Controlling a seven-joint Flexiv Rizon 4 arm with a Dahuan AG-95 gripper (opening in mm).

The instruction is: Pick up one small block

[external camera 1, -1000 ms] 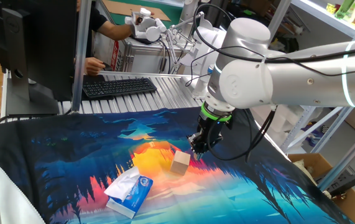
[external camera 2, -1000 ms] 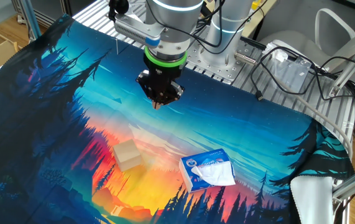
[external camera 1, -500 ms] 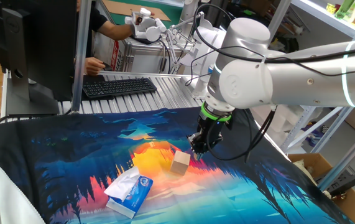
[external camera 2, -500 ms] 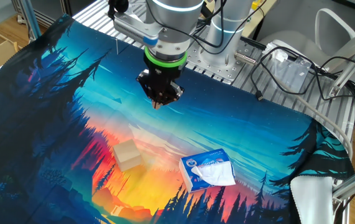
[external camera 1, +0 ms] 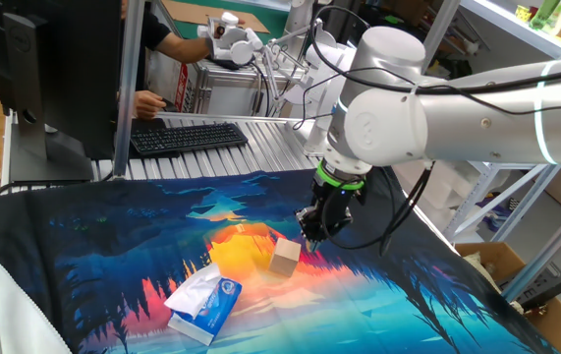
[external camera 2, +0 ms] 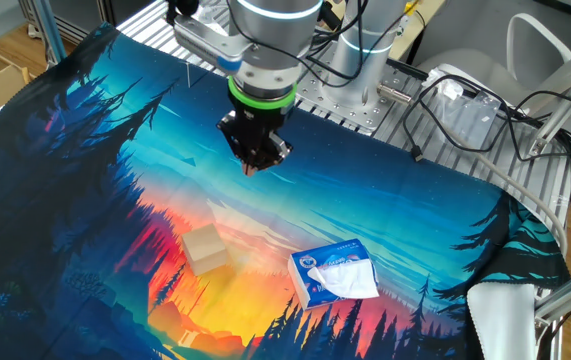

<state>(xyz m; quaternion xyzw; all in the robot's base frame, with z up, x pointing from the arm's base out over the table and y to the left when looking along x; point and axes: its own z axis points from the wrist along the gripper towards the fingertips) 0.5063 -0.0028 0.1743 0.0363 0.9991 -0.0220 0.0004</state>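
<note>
The small block (external camera 1: 285, 258) is a plain light-tan wooden cube lying on the colourful printed cloth (external camera 1: 113, 236); it also shows in the other fixed view (external camera 2: 205, 247). My gripper (external camera 1: 311, 237) hangs above the cloth, just right of the block and apart from it. In the other fixed view the gripper (external camera 2: 252, 167) is well above and behind the block, pointing down. Its fingers look close together with nothing between them.
A white-and-blue soft tissue pack (external camera 1: 204, 303) lies on the cloth near the block, also in the other fixed view (external camera 2: 333, 274). A keyboard (external camera 1: 187, 137) and a person's hands are behind the cloth. Cables and metal framing (external camera 2: 465, 110) edge the cloth.
The arm has shifted slightly; the gripper turned a little in place. The block and tissue pack have not moved.
</note>
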